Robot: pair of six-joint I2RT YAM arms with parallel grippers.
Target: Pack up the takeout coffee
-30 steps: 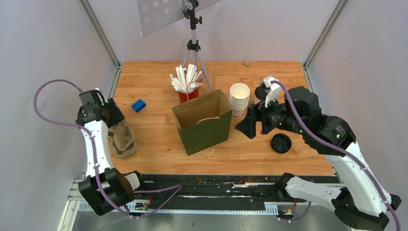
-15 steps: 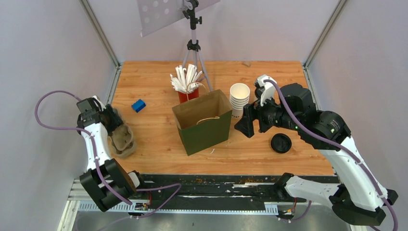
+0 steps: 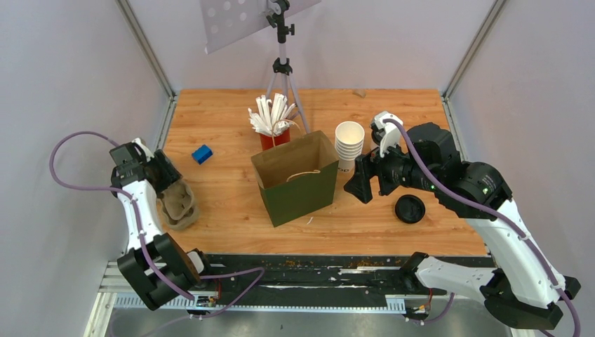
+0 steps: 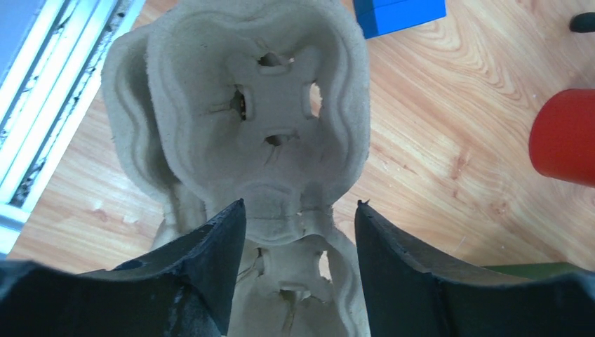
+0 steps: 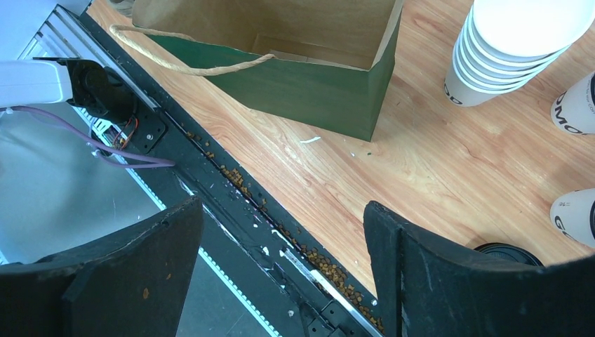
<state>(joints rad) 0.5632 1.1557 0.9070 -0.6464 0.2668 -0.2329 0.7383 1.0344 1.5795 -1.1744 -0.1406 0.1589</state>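
Two small white printed paper cups, either of which may be the takeout coffee, peek in at the right edge of the right wrist view. One cup (image 5: pixel 579 105) is beside the nested stack, the other cup (image 5: pixel 575 214) just above the black lid (image 5: pixel 509 253) (image 3: pixel 409 208). My right arm hides both cups from the top camera. My right gripper (image 3: pixel 354 184) (image 5: pixel 281 210) hangs open and empty right of the green paper bag (image 3: pixel 295 179) (image 5: pixel 309 77). My left gripper (image 3: pixel 167 184) (image 4: pixel 300 210) is open, its fingers either side of the pulp cup carrier (image 4: pixel 266 119) (image 3: pixel 179 205).
A stack of nested white cups (image 3: pixel 349 144) (image 5: pixel 512 49) stands right of the bag. A red cup of straws (image 3: pixel 275 125) and a tripod (image 3: pixel 282 67) are behind it. A blue block (image 3: pixel 202 154) (image 4: pixel 400 12) lies beyond the carrier. The black rail (image 3: pixel 316 270) runs along the near edge.
My left gripper has shifted slightly left and down over the carrier. My right gripper has stayed almost still. Nothing was picked up or let go.
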